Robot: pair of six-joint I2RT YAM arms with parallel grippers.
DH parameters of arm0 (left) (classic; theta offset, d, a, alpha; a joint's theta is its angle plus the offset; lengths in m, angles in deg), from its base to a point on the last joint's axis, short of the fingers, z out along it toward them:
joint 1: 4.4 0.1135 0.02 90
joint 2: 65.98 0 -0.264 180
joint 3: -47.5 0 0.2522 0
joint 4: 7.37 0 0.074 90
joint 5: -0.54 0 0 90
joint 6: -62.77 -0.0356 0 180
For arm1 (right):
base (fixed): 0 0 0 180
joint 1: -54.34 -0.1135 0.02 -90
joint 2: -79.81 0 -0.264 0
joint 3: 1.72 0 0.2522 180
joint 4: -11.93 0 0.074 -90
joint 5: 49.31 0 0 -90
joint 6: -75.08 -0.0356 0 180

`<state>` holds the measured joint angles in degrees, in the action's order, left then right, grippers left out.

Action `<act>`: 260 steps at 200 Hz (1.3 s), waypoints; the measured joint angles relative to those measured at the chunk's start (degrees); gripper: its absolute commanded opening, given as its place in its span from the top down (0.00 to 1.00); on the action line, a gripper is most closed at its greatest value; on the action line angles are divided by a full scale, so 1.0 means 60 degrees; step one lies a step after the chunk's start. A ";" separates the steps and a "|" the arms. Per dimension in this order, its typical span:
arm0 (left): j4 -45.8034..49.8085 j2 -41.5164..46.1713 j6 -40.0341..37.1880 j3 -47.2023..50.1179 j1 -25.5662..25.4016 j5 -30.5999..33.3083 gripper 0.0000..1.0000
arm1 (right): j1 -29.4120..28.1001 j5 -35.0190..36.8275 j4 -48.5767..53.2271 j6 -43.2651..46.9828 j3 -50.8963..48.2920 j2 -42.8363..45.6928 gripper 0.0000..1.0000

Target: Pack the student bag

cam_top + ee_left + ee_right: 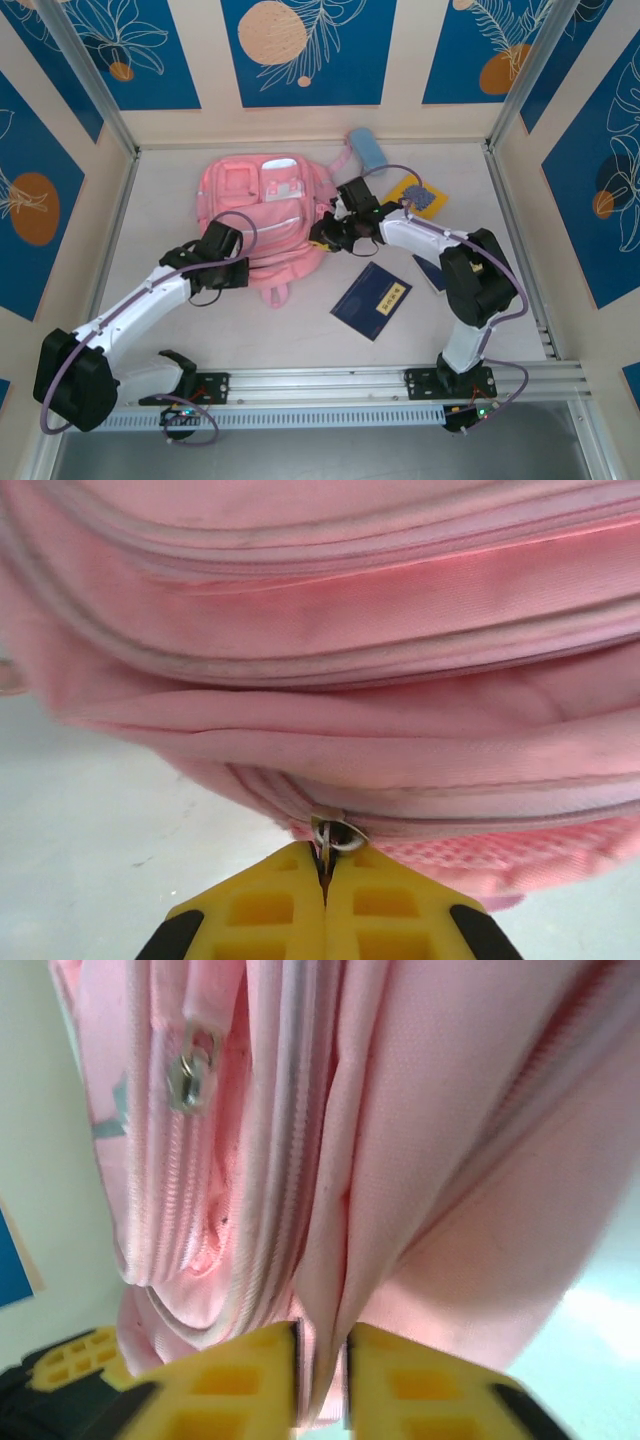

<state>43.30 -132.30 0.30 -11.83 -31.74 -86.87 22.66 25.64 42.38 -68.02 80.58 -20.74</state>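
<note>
Seen from above, the student bag (265, 215) lies flat on the table (300, 345), left of centre toward the far side. The left gripper (238, 270) is at its near edge and the right gripper (326, 236) at its right side, while a dark blue booklet (372, 300) and a light-blue pencil case (368, 150) lie apart from it. The left wrist view supplies the close detail: the yellow fingers (270, 910) are pressed together on a metal zipper pull (335, 835) at the bag's lower seam. The right wrist view shows the right gripper clenched on a fold of the bag's pink fabric, with a second zipper pull (190, 1068) hanging up and to the left.
</note>
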 measured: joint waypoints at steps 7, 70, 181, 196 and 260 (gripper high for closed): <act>-0.0113 0.0007 -0.0120 0.0011 -0.0004 -0.0182 1.00 | 0.0073 0.0102 0.0142 0.0018 -0.0029 0.0178 0.56; -0.1366 0.0157 -0.0433 0.0106 -0.0965 -0.1767 1.00 | 0.0131 0.1180 0.1162 -0.1009 -0.0273 0.2000 0.43; -0.2153 -0.1322 -0.0412 -0.0087 -0.2109 -0.2106 1.00 | -0.1137 0.0739 0.0561 -0.4350 -0.1184 0.1304 0.42; -0.2149 -0.1402 -0.0412 -0.0171 -0.2149 -0.2076 1.00 | -0.1224 0.0718 0.0503 -0.4674 -0.1217 0.1096 0.42; -0.1967 -0.1537 -0.0412 -0.0178 -0.2178 -0.1767 1.00 | -0.1326 0.0463 0.0106 -0.5308 -0.1242 0.0284 0.67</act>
<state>31.50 -141.53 -2.17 -12.90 -44.81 -97.47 14.70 28.42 43.01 -99.86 73.12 -19.04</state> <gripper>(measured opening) 0.039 0.403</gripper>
